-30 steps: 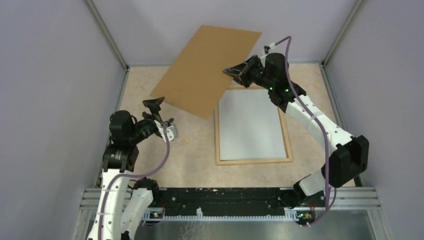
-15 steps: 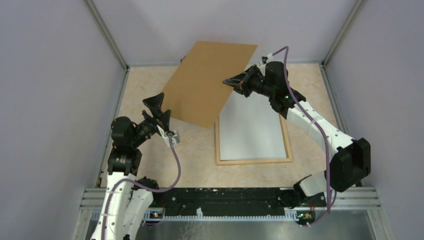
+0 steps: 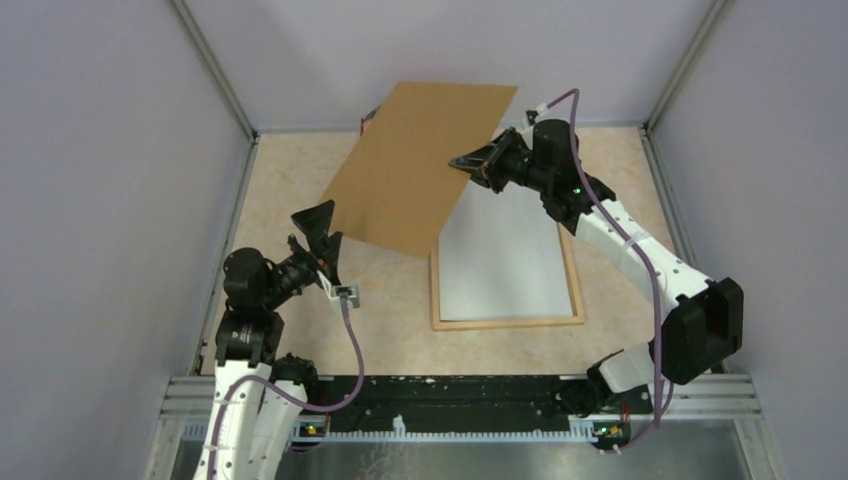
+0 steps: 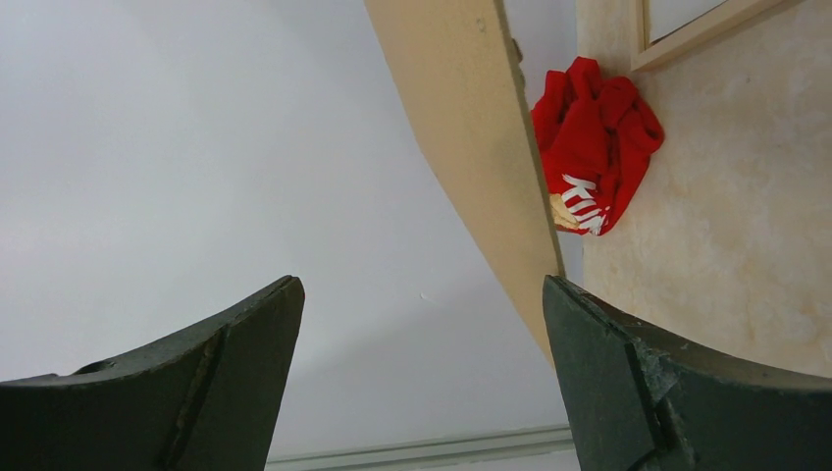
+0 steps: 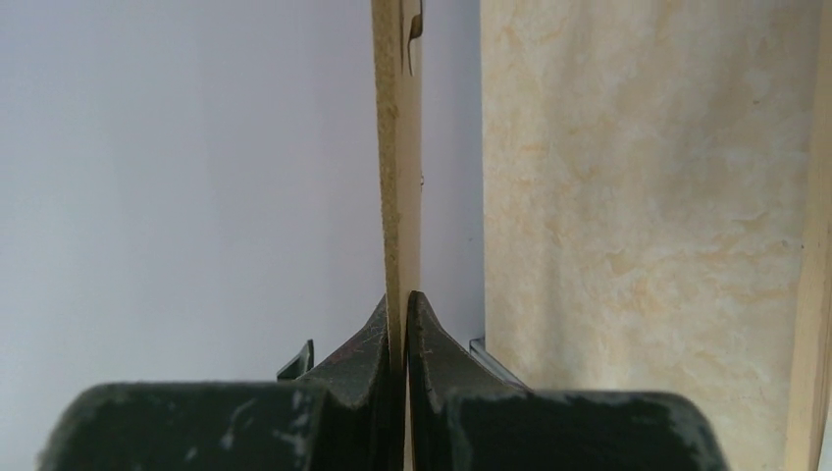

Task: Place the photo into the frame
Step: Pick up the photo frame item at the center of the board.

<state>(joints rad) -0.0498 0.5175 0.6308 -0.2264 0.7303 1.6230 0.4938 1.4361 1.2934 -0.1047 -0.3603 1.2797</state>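
The right claw point(image 3: 458, 162) is pinching the edge of the brown backing board point(image 3: 410, 170), and in the right wrist view its two fingers point(image 5: 371, 343) are pressing flat on both faces of the thin board. The board is hanging tilted in the air and is spreading away from this claw toward the far wall and toward the left arm. Directly under this claw and reaching toward the arm bases, the frame point(image 3: 508, 322) is lying flat on the counter point(image 3: 290, 180). The photo point(image 3: 505, 260) is lying inside the frame and is showing only a plain white side. The board is covering the frame's far left corner from the camera above.

The left claw point(image 3: 322, 228) is standing wide apart and is gripping nothing. The board's lower corner is hanging just beside its tips; I cannot tell if they are touching. In the left wrist view, a crumpled red cloth point(image 4: 594, 147) with white letters is lying on the counter beyond this claw, behind the board's edge.
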